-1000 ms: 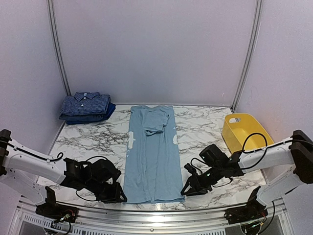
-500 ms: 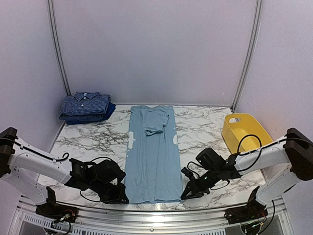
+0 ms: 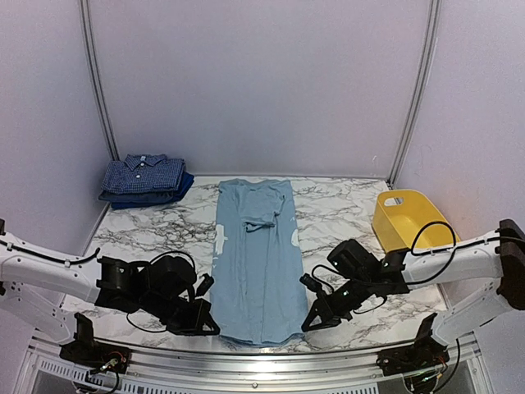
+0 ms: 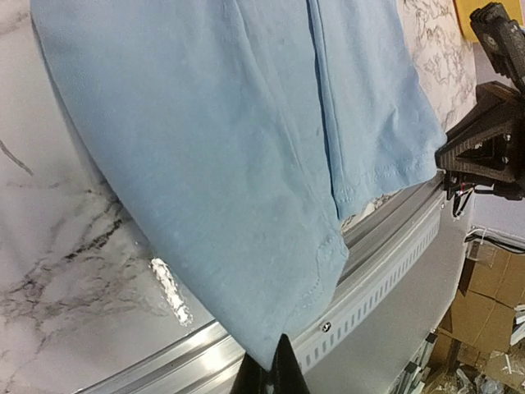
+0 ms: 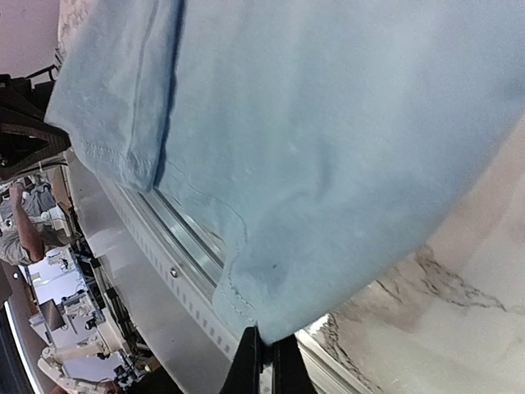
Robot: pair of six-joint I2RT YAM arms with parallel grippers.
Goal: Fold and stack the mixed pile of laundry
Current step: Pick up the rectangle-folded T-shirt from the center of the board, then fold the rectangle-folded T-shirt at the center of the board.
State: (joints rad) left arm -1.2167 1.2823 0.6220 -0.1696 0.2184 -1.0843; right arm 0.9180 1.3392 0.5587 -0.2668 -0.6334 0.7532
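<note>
A light-blue T-shirt [image 3: 258, 254], folded into a long strip, lies down the middle of the marble table [image 3: 152, 234]. My left gripper [image 3: 215, 327] is shut on its near left hem corner [image 4: 283, 328], lifted off the table. My right gripper [image 3: 307, 324] is shut on the near right hem corner [image 5: 271, 308], also lifted. The near hem sags between them. A folded navy check shirt [image 3: 145, 173] lies on a dark-blue piece [image 3: 168, 195] at the far left corner.
A yellow plastic tub [image 3: 413, 220] stands at the right side of the table. The metal front rail [image 3: 262, 357] runs just below both grippers. White walls and corner poles close in the back and sides.
Both grippers closed in on the shirt's near corners and raised them slightly. The near hem has pulled up and now curves instead of lying straight and flat.
</note>
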